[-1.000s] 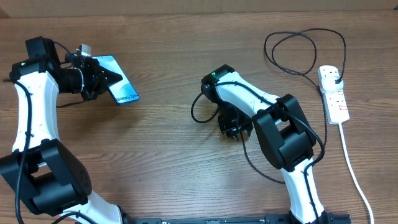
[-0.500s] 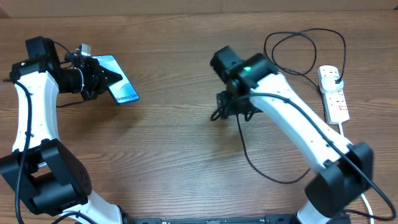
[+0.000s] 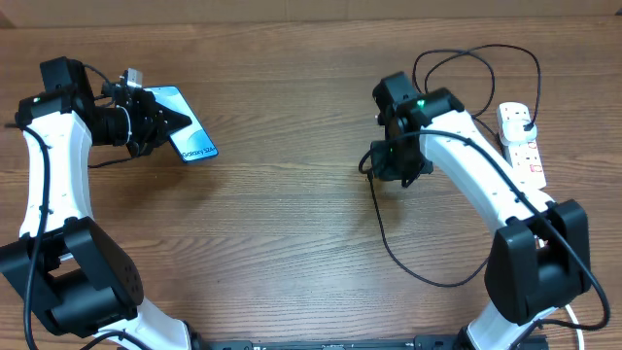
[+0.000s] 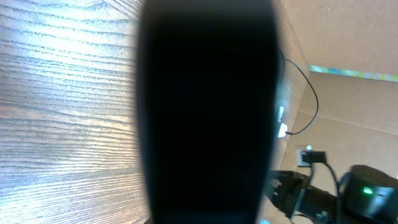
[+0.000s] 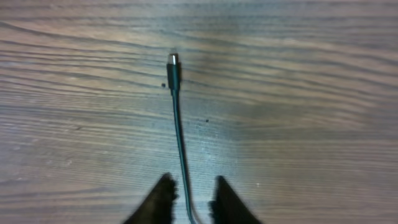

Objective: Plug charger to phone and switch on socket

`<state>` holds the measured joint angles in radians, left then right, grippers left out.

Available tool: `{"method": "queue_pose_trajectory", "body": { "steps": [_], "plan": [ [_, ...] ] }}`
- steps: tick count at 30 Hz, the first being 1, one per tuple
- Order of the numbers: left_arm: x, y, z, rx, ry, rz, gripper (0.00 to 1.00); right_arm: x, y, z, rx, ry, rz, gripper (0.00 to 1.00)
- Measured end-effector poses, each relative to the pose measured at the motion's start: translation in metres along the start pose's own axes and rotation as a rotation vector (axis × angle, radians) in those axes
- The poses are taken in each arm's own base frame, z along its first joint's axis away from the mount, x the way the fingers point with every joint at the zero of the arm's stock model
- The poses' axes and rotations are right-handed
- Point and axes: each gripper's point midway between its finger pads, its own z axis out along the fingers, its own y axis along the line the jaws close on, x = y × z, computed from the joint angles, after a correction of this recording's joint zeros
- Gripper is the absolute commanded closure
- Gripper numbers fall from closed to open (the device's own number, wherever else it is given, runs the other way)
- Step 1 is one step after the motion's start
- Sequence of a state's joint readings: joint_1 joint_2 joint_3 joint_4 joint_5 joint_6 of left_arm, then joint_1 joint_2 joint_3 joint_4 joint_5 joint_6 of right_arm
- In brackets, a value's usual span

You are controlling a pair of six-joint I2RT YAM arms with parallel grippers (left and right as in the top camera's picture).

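Since a second ago the right arm has risen and moved toward the far side of the table. The right gripper [image 3: 394,167] now sits over the near end of the charger [image 3: 375,209], a long thin black cable. The left arm and its load have not shifted.

Overhead, the left gripper [image 3: 163,122] is closed on the phone [image 3: 191,134], a slim rectangular slab with a light blue screen, held tilted at the far left. The charger loops across the brown wooden table [image 3: 272,243] and up to its white plug in the socket [image 3: 530,165], a white elongated power strip at the right edge. The right gripper's fingers are hidden under its own body here.

In the left wrist view a blurred black shape [image 4: 205,112] fills the middle, too close to make out.

In the right wrist view the charger's small connector tip [image 5: 173,62] points away over the wood. The cable runs back between the two fingers [image 5: 158,200], which stand narrow and are cut off by the lower edge. Whether they pinch it I cannot tell.
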<state>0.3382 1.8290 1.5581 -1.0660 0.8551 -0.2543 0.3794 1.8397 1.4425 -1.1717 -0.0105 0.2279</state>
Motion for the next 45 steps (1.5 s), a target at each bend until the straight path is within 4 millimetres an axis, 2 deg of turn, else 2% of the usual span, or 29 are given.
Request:
{"method": "queue_pose_trajectory", "body": {
  "steps": [3, 6, 12, 22, 32, 45],
  "plan": [
    [0.001, -0.002, 0.003, 0.001, 0.005, 0.009, 0.96, 0.002, 0.003, 0.016, -0.011, -0.007, -0.010, 0.79],
    [0.004, -0.007, 0.007, 0.002, 0.015, 0.023, 0.96, 0.000, 0.006, 0.028, 0.000, -0.035, -0.015, 0.78],
    [0.009, -0.014, 0.015, 0.006, 0.034, 0.048, 0.96, -0.010, 0.007, 0.042, 0.010, -0.102, -0.013, 0.77],
    [0.011, -0.016, 0.018, 0.006, 0.041, 0.055, 0.96, -0.002, 0.007, 0.064, 0.021, -0.113, -0.009, 0.78],
    [0.011, -0.016, 0.018, 0.006, 0.042, 0.054, 0.96, -0.003, 0.031, 0.065, 0.042, -0.162, -0.061, 0.77],
    [0.011, -0.016, 0.018, 0.006, 0.041, 0.055, 0.96, -0.007, 0.021, 0.064, 0.104, -0.194, -0.013, 0.75]
  ]
}}
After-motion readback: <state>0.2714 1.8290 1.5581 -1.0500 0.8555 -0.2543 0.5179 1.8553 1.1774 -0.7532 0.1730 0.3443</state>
